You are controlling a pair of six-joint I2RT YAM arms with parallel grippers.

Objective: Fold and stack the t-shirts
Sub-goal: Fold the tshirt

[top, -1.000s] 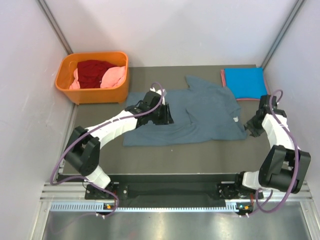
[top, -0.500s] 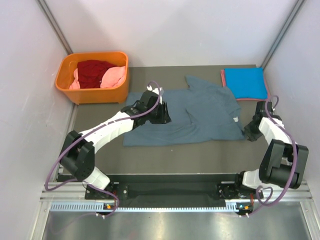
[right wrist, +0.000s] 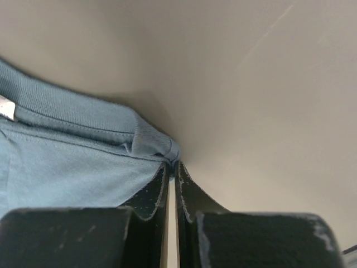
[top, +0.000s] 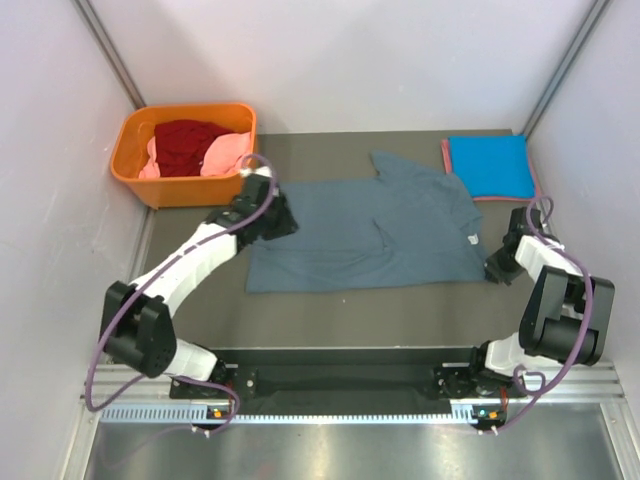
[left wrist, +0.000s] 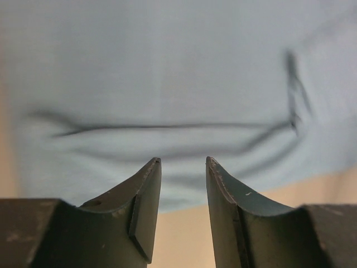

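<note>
The slate grey-blue t-shirt (top: 360, 225) lies spread flat in the middle of the table, its small white tag (top: 470, 238) near the right side. My left gripper (top: 282, 222) is open and empty at the shirt's left edge; the left wrist view shows the cloth (left wrist: 167, 84) just ahead of the gripper (left wrist: 181, 162). My right gripper (top: 497, 268) is shut on the shirt's near right corner; the right wrist view shows the cloth (right wrist: 67, 162) pinched at the gripper (right wrist: 172, 163), with the tag (right wrist: 6, 107) at the left.
A folded bright blue t-shirt (top: 490, 165) lies on a salmon-red one (top: 445, 155) at the back right. An orange basket (top: 132, 170) at the back left holds a dark red t-shirt (top: 185, 145) and a pink one (top: 228, 152). Walls stand close on both sides.
My left gripper has moved left from the middle of the grey-blue shirt to its left edge. My right gripper has shifted slightly nearer, down to the shirt's right corner.
</note>
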